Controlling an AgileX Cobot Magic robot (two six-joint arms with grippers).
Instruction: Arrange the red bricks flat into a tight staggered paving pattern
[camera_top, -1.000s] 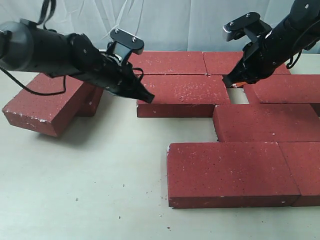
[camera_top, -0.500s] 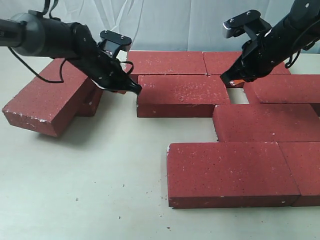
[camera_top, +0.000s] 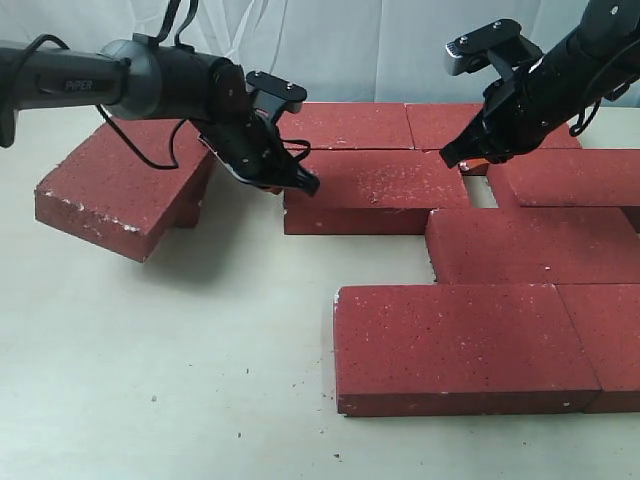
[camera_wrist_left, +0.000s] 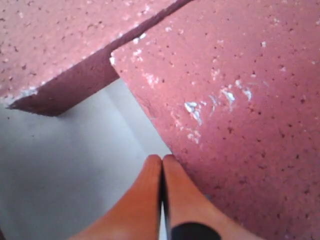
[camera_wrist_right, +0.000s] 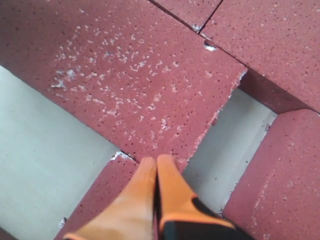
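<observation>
Left claw (camera_top: 309, 186) shifted right, pressed together | right claw (camera_top: 448, 157) pressed together | left arm (camera_top: 85, 85) reads "PIPER"

Left pincer (camera_wrist_left: 161, 160) closed, orange fingers (camera_wrist_left: 142, 195) pressed together, nothing between. Tips over bare counter (camera_wrist_left: 70, 170), just beside the edge of a brick (camera_wrist_left: 235, 100) spanning 12 to 3 o'clock of the tips. At 10 o'clock a second brick (camera_wrist_left: 55, 45), shadowed side face showing.

Dark-red speckled rectangular paving bricks (camera_top: 460, 345): nine, one mostly hidden under a tilted one
Black robot arms (camera_top: 160, 80): two
Black grippers with orange jaws: two, left gripper (camera_top: 308, 185), right gripper (camera_top: 450, 157)
Pale bench (camera_top: 150, 350): one
</observation>
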